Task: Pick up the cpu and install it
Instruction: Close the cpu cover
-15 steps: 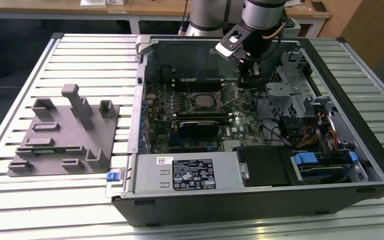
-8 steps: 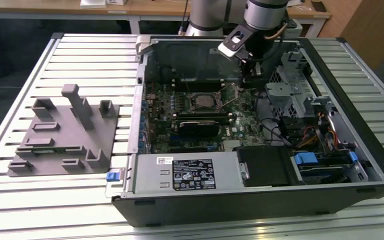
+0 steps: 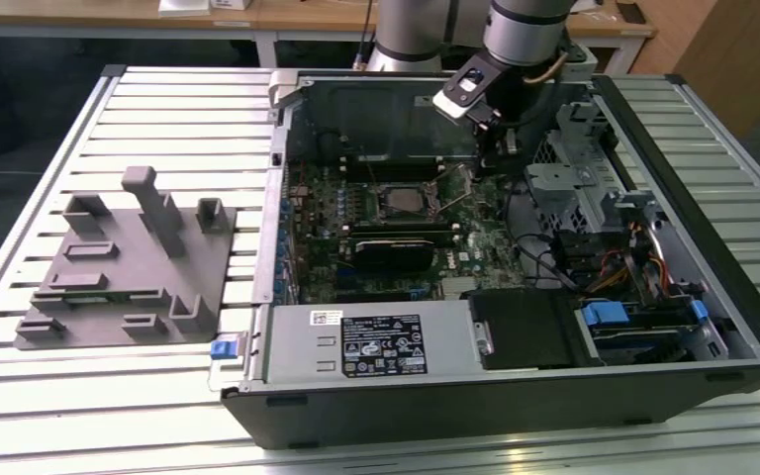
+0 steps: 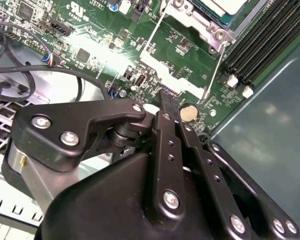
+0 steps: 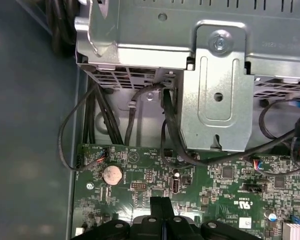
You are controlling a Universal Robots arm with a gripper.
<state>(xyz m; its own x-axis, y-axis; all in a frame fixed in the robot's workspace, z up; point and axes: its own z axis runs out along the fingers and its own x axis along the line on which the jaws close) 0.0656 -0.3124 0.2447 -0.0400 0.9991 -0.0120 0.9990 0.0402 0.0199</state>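
The cpu [image 3: 407,203] sits in the socket [image 4: 197,22] on the motherboard [image 5: 225,185], so I judge this the latching stage; I'd creep slowly, keeping the tips off small board parts; the gripper [image 5: 162,204] hovers beside the socket, fingers pressed together, grasping nothing.

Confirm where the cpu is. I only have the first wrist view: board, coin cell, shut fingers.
Observer: In the second wrist view the cpu lies inside the socket frame, pale top up.
Operator: Where's the gripper relative to that?
Observer: In the exterior view the gripper hangs over the board, just to the exterior view's right of the socket.
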